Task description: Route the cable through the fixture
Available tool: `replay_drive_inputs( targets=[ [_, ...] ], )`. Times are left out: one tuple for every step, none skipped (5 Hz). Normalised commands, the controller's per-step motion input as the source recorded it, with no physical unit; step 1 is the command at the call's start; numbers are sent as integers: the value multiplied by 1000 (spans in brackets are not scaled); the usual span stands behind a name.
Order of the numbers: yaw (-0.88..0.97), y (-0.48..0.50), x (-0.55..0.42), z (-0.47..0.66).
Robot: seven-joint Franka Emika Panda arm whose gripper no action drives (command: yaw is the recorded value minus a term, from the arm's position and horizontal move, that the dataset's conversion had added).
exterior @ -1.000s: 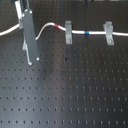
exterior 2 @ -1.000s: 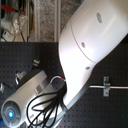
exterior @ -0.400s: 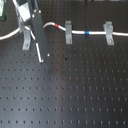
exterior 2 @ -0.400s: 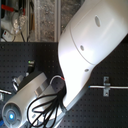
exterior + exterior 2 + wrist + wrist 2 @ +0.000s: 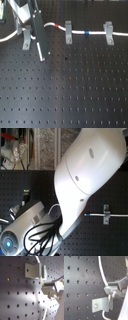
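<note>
**Claw at the leftmost clip, cable strung across the board**

Claw (image 5: pixel 43 56): a tall grey bar slanting down from the dark arm body, its tip just above the black perforated board (image 5: pixel 70 95), near the left-hand fixture. Whether its fingers are spread or pinching cannot be told. In both wrist views a grey finger (image 5: pixel 59 284) sits close beside the cable, with a green-tipped part next to it; contact cannot be confirmed.

Writing: no brand, label or lettering readable in any view.

Items, from the first exterior view's left to its right:

- Left-hand fixture (image 5: pixel 26 40): small grey upright clip, just left of the claw's grey bar. The cable comes in from the left edge and meets it.
- Cable (image 5: pixel 95 33): thin white cord, arching up past the claw, then running level to the right edge.
- Red band (image 5: pixel 55 24): on the cable, just left of the middle clip.
- Middle clip (image 5: pixel 68 34): forked top, the cable seated in it.
- Blue band (image 5: pixel 87 32): on the cable between the middle and right clips.
- Right clip (image 5: pixel 108 32): forked top, the cable passing through.

Second exterior view: the white arm housing (image 5: pixel 90 173) fills most of the frame; one clip (image 5: pixel 106 214) with the cable shows beside it.
</note>
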Motion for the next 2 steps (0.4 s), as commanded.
replay_drive_inputs(
  targets=[
    [-17, -190, -317, 142],
    [0, -36, -43, 1]
  ],
)
